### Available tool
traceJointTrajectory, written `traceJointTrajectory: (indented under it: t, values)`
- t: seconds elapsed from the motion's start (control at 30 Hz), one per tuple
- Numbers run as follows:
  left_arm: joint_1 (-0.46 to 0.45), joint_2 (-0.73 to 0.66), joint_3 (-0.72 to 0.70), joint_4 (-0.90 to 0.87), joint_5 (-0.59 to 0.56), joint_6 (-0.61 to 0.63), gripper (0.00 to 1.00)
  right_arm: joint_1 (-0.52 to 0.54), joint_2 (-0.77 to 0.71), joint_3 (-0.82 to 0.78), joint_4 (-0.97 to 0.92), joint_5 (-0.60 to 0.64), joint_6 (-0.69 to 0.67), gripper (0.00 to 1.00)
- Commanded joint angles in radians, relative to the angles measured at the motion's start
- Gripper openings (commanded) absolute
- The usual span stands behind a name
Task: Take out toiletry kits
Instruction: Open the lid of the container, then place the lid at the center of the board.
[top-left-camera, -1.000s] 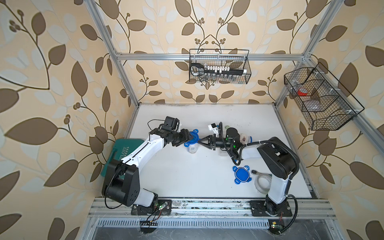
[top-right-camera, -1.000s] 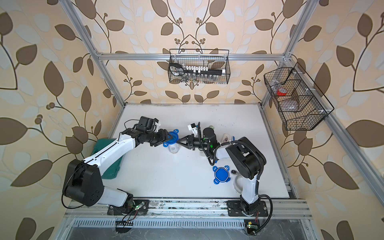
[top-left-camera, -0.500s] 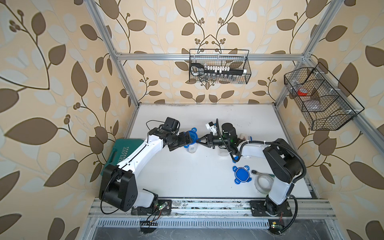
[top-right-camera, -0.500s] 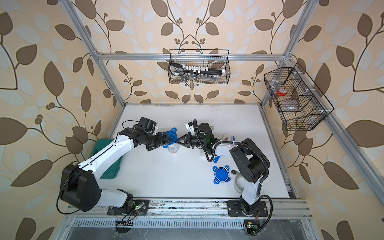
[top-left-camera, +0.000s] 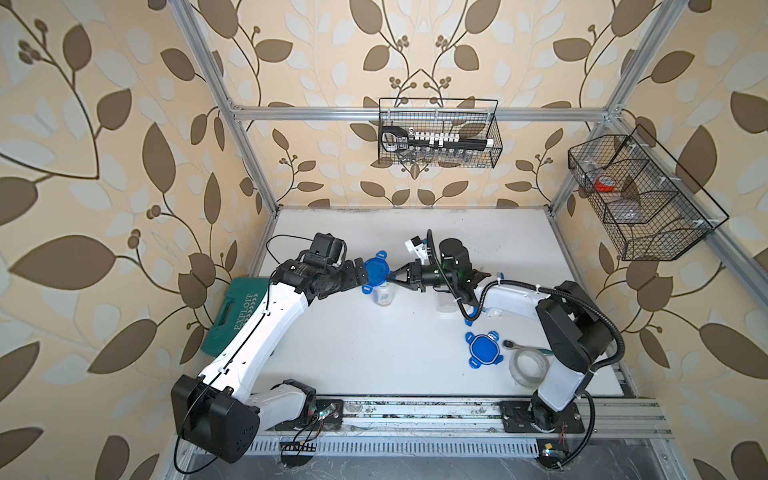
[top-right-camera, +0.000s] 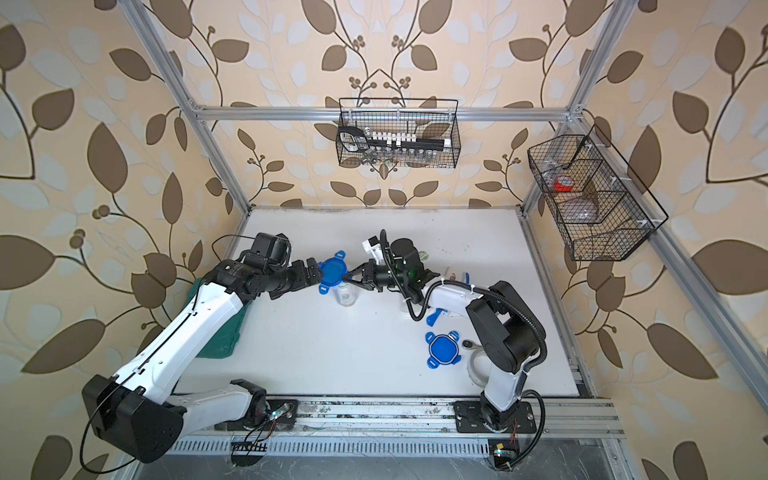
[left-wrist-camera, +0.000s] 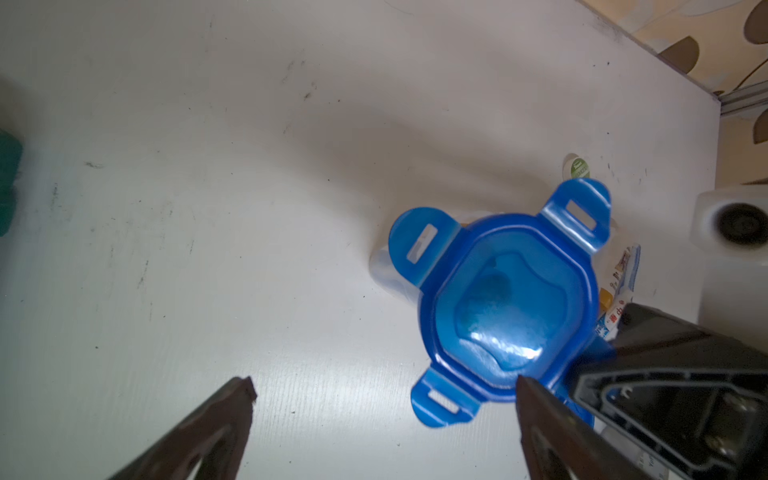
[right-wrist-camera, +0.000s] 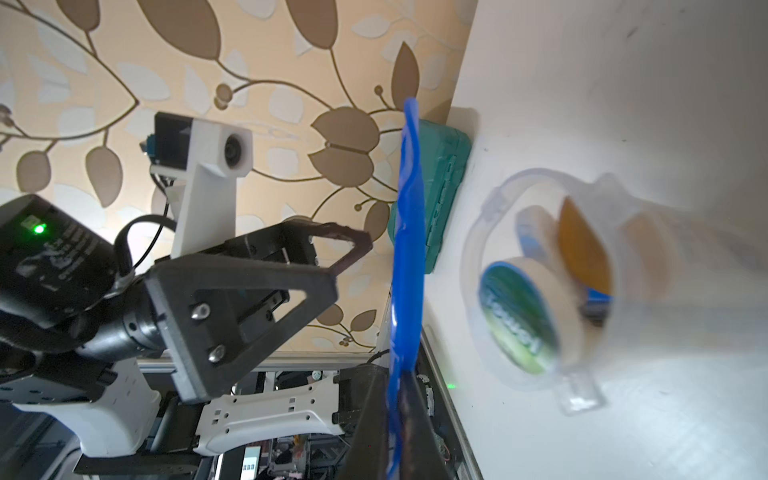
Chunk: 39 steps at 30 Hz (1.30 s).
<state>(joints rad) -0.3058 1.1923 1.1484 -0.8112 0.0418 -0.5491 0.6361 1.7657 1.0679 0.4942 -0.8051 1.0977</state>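
A clear jar stands mid-table. Inside it are toiletry kit pieces: a green-white disc and an orange-yellow bottle. Its blue four-tabbed lid hangs just above it. My right gripper is shut on the lid's edge. My left gripper stands open on the lid's other side with nothing between its fingers. Another green-white disc lies on the table behind.
A second blue lid and a tape roll lie near the right arm's base. A clear jar sits under the right forearm. A green case leans at the left wall. Wire baskets hang on the back and right walls.
My left gripper's jaws have spread wide and let go of the lid. The right gripper has lifted the lid higher by its edge.
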Motion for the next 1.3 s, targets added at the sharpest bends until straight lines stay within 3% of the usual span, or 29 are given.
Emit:
traceJointTrajectory:
  t: [0.0, 0.17, 0.3, 0.57, 0.77, 0.97, 1.27]
  values:
    - [0.017, -0.04, 0.033, -0.036, -0.073, 0.001, 0.99, 0.043, -0.065, 0.077, -0.087, -0.026, -0.064, 0.08]
    - [0.019, -0.076, 0.037, -0.051, -0.114, -0.008, 0.99, 0.122, -0.135, 0.17, -0.443, 0.081, -0.278, 0.08]
    - [0.031, -0.074, 0.047, -0.081, -0.163, -0.006, 0.99, 0.238, -0.205, 0.212, -0.814, 0.387, -0.484, 0.06]
    - [0.065, -0.063, 0.022, -0.059, -0.129, 0.005, 0.99, 0.514, -0.281, 0.173, -1.121, 0.96, -0.546, 0.04]
    - [0.085, -0.028, -0.03, -0.015, -0.028, 0.02, 0.98, 0.671, -0.155, 0.19, -1.342, 1.296, -0.511, 0.03]
    - [0.114, 0.017, -0.062, 0.012, 0.034, 0.049, 0.92, 0.788, 0.048, 0.257, -1.421, 1.397, -0.533, 0.01]
    - [0.163, 0.036, -0.119, 0.052, 0.061, 0.065, 0.91, 0.836, 0.174, 0.318, -1.398, 1.355, -0.584, 0.02]
